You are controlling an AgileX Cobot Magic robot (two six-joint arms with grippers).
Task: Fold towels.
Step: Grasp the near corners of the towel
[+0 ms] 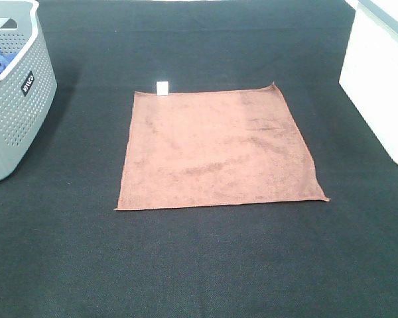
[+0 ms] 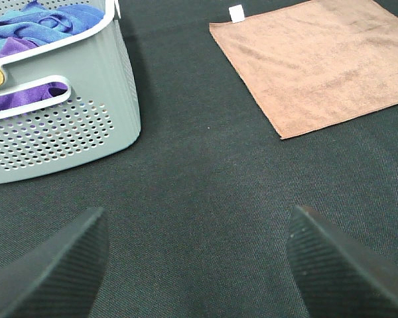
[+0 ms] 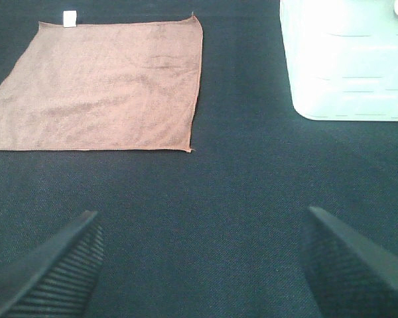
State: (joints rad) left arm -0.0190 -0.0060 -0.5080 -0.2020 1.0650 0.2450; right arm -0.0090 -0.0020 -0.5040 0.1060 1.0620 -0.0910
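**A:** Since the towel [image 1: 219, 149] lies flat at the centre of the high view, is that so both arms can reach it?

**B:** I'd judge so. It is spread in one layer on the dark table [image 1: 199, 265], its white tag [image 1: 162, 88] at the upper-left corner. No fold is made yet.

**A:** And the grippers?

**B:** Neither shows in the high view. By the wrist cameras, the left gripper [image 2: 199, 265] is spread wide with nothing between its fingers, and the right gripper [image 3: 205, 265] is equally wide and empty. Both hang over bare table, apart from the towel, each looking toward a near corner, which would suit a two-handed pinch.

**A:** Why the containers at the sides?

**B:** At upper left, the grey basket [image 1: 20, 126] holds blue and purple cloths, likely waiting their turn. At upper right, the white bin [image 1: 378, 86] is probably for folded ones. Both stand well clear of the towel.
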